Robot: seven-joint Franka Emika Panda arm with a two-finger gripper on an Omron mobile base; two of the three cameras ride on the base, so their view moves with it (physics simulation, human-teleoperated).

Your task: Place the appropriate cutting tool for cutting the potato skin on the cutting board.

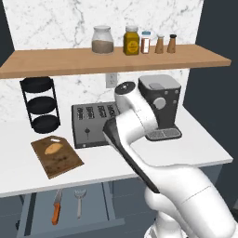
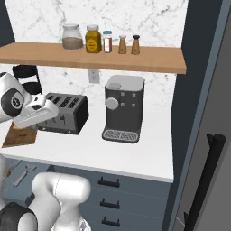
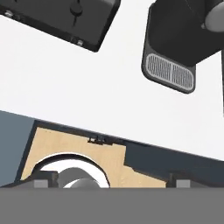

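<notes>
Peeler (image 1: 80, 199) lay in the open drawer (image 1: 42, 218) below the counter (image 1: 186, 148), just beside the orange-handled knife (image 1: 56, 207), w/ the two roughly parallel. Its long axis ran front-to-back in the drawer: looped head toward the counter edge, slim handle toward the robot, nearly straight w/ a slight lean. Cutting board (image 1: 62, 160) sat on the counter above and a bit left of the drawer, potato (image 1: 53, 148) resting on its far half near the pale notch. Gripper (image 3: 111, 180) was up over the counter w/ its jaws spread wide, nothing between them; hand view looked down on the toaster (image 3: 65, 17) and coffee machine (image 3: 183, 43). Main risk, imo: knife and peeler are close neighbours, so a sloppy descent could grab or nudge the knife instead. Peeler is thin and flat on the drawer floor, so the pads could slip off the handle. Arm also has to swing low past the counter lip; a clip there seems possible. On release, the tool could land on the potato and knock it off the board.
</notes>
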